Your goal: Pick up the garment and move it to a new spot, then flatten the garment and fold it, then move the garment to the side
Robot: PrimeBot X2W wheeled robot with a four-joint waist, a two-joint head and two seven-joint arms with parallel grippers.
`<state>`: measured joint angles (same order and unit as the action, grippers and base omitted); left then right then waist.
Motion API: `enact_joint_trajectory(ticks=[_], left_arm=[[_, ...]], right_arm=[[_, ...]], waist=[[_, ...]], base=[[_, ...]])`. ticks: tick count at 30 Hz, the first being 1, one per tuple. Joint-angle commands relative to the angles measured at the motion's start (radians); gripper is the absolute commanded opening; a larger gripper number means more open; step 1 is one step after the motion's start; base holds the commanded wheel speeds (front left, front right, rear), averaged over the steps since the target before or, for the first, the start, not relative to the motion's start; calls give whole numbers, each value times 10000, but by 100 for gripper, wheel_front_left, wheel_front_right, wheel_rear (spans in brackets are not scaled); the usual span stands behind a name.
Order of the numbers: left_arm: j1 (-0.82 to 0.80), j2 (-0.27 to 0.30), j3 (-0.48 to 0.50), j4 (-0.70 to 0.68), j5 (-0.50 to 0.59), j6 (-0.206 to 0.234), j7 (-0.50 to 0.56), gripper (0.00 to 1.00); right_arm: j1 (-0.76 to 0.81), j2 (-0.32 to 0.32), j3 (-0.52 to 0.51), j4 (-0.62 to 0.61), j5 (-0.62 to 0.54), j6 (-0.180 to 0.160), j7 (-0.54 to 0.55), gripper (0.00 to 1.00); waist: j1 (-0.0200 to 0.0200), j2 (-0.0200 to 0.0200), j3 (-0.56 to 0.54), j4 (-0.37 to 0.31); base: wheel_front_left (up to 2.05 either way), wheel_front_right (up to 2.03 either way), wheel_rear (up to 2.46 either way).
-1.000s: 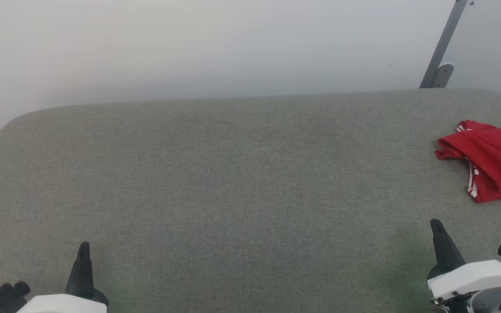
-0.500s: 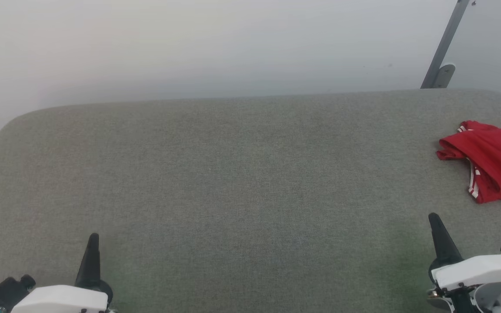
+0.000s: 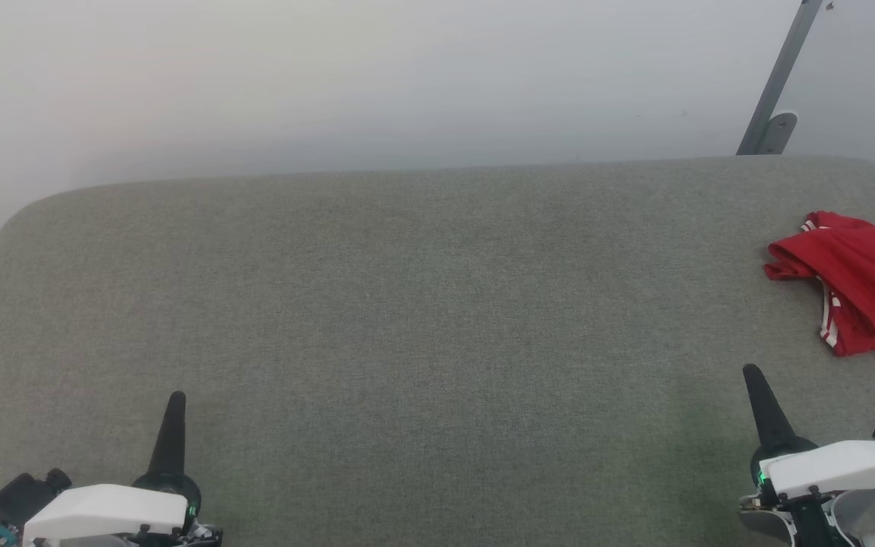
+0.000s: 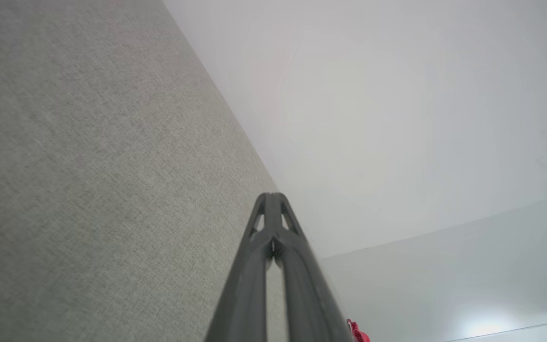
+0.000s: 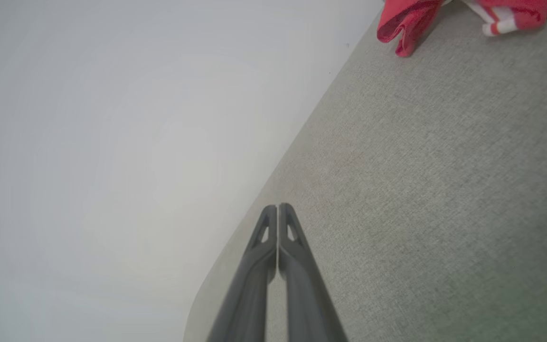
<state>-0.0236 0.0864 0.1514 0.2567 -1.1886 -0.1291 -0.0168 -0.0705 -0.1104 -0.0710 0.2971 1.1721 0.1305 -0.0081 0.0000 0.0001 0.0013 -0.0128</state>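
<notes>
Jaws are pressed together, gripping nothing, on your left gripper (image 3: 177,399) and right gripper (image 3: 749,372) at the grey fabric table's (image 3: 437,304) near edge, with the crumpled red jersey (image 3: 863,281) lying ahead-right of the right gripper.

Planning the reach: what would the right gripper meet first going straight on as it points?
Probably nothing near: the right gripper points across the table toward the wall. The garment lies right of that line; depth is unclear.
</notes>
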Motion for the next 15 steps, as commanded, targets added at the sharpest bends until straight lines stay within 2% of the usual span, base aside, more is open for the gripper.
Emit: enact_joint_trajectory(ticks=[1,15], left_arm=[[-207,19,-11,-110,-231,-15,79,0],[-441,-107,-121,-123,-1450,-18,458,0]], right_arm=[[-220,14,-62,-144,240,3,81,0],[-269,202,-175,-279,1503,3,439,0]], waist=[[0,-1,0,3],[0,-1,5,34]], base=[[0,0,0],[0,0,0]])
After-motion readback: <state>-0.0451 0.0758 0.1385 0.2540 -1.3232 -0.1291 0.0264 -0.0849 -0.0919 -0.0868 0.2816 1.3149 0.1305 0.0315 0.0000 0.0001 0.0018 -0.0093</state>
